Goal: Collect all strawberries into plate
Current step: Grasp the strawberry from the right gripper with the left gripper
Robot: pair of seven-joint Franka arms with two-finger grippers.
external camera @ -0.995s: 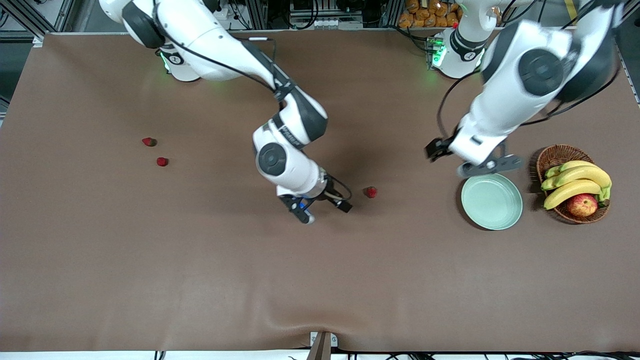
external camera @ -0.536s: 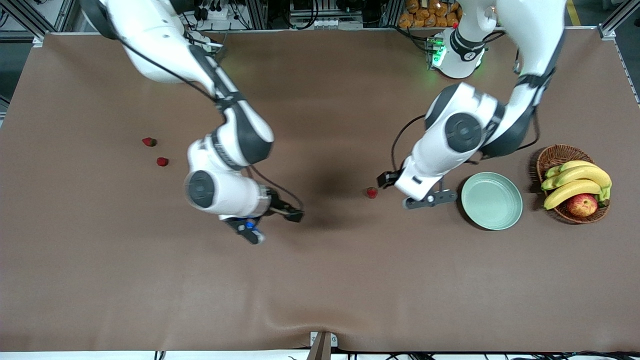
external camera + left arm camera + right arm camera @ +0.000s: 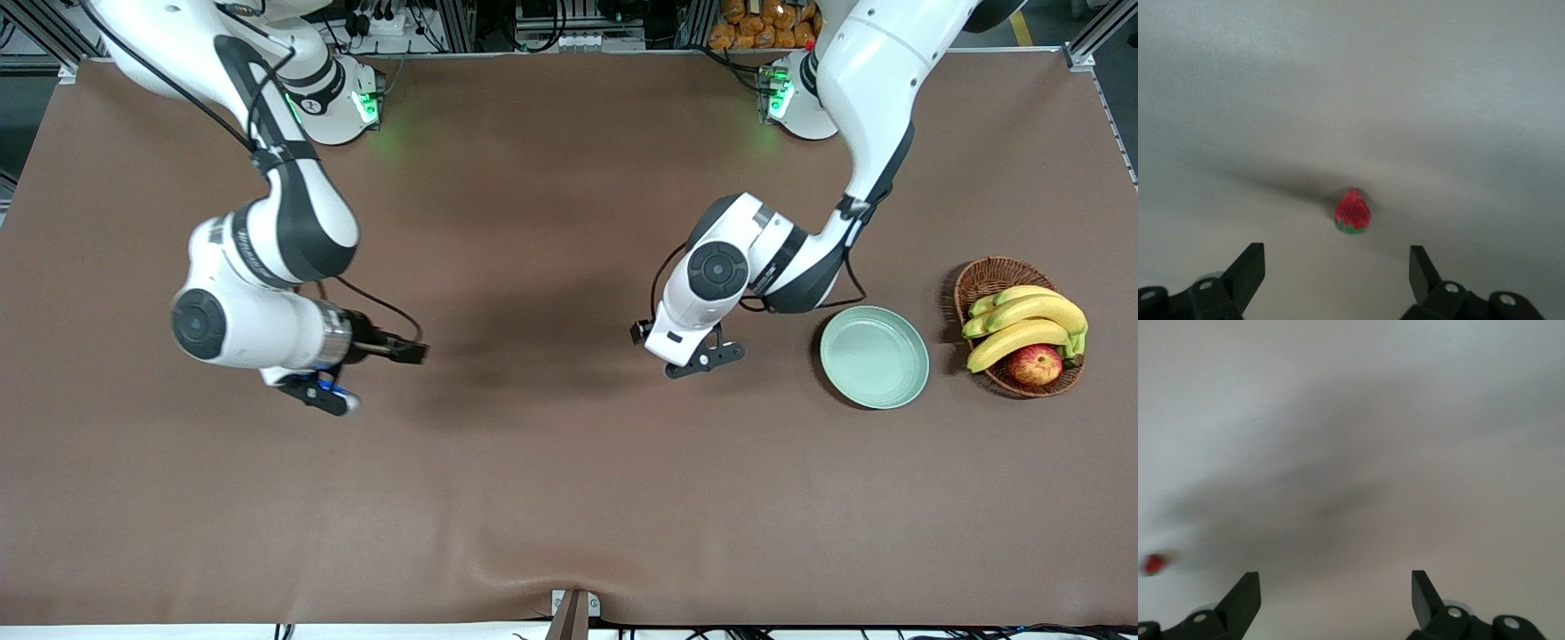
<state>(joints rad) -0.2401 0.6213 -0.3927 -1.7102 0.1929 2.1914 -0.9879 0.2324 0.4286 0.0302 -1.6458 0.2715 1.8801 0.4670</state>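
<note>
Left wrist view: left gripper (image 3: 1337, 267) agape, empty.

Strawberry (image 3: 1353, 211) on table between spread left gripper (image 3: 1338, 267) fingers

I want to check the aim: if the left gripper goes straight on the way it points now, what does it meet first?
Most likely the strawberry lying on the table. The left gripper is open, and the berry sits ahead between its fingers. Depth is uncertain.

A matt brown table covering (image 3: 551, 498), a smooth glossy plate (image 3: 874, 357), and a rough woven wicker basket (image 3: 996, 274).
</note>
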